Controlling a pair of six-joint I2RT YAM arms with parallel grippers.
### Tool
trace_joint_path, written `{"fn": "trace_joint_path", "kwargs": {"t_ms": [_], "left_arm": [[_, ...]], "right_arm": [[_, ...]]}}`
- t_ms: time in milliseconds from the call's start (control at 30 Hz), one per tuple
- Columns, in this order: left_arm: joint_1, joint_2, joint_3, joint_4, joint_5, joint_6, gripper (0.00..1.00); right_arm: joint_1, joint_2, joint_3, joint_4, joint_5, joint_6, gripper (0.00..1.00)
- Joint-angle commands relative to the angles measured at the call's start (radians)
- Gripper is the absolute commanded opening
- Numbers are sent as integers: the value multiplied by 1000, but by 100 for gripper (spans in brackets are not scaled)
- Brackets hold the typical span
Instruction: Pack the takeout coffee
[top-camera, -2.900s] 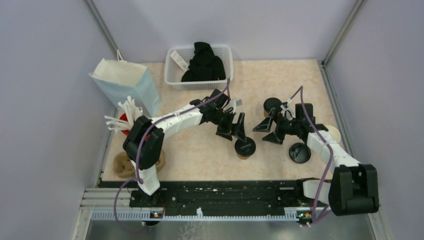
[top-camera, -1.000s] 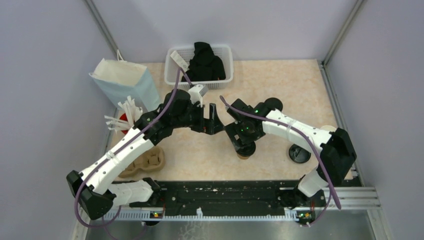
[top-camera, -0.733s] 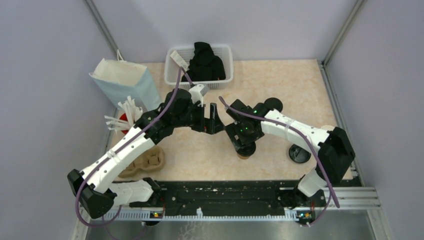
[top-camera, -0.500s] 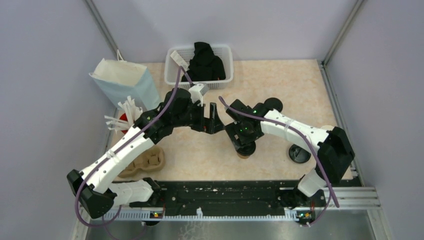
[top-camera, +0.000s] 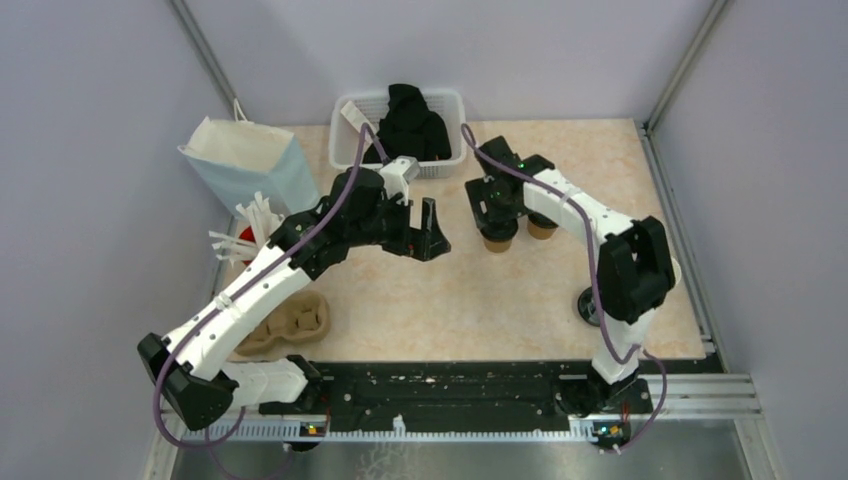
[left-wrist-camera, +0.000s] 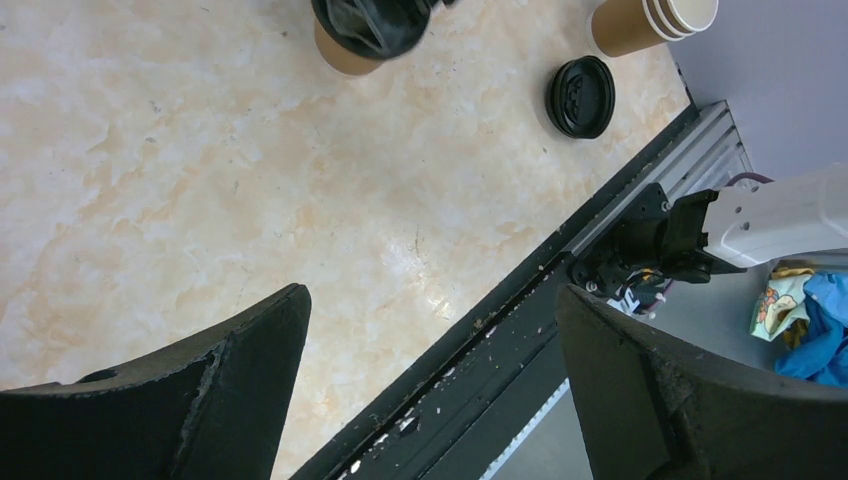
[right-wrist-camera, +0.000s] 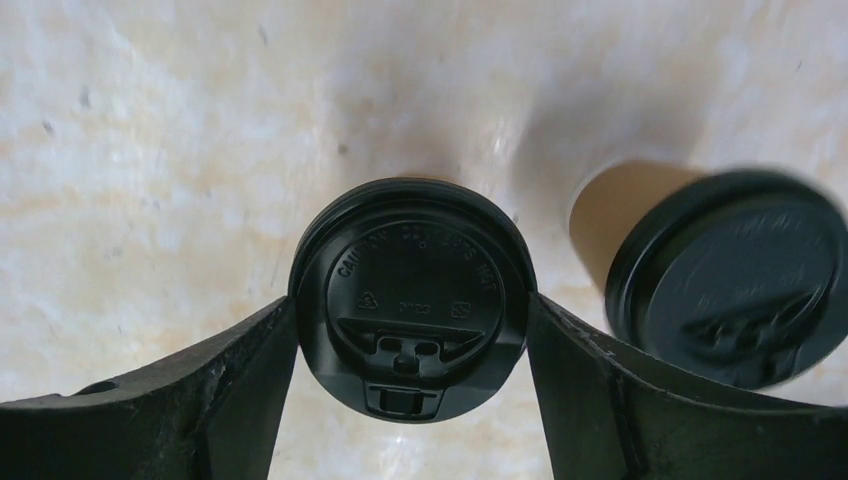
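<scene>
Takeout coffee (right-wrist-camera: 410, 296), small brown paper cup under a round black lid, upright, gripped at the lid's rim between the fingers (right-wrist-camera: 240, 370) of the right hand (right-wrist-camera: 410, 312)

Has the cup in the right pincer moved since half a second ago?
Yes. The cup moved up the table toward the basket, and is now beside another lidded cup.

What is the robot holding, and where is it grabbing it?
The right gripper holds the takeout coffee, pinched at both sides of its black lid. The left gripper is open and holds nothing.
</scene>
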Motion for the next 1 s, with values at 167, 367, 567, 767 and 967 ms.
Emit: {"fn": "trace_joint_path", "kwargs": {"t_ms": [167, 367, 567, 767, 967], "left_arm": [[5, 13, 46, -19, -32, 25, 98], [7, 3, 32, -59, -69, 30, 98], [7, -20, 14, -126, -141, -12, 98], [9, -49, -10, -274, -307, -110, 98], [42, -17, 118, -371, -431, -76, 98]], "right_arm": [[-100, 179, 182, 37, 44, -100, 82], [-108, 182, 220, 23, 5, -112, 92], [-109, 122, 283, -58, -27, -97, 99], [-107, 40, 380, -162, -66, -82, 99], [-100, -142, 283, -160, -269, -8, 99]]}}
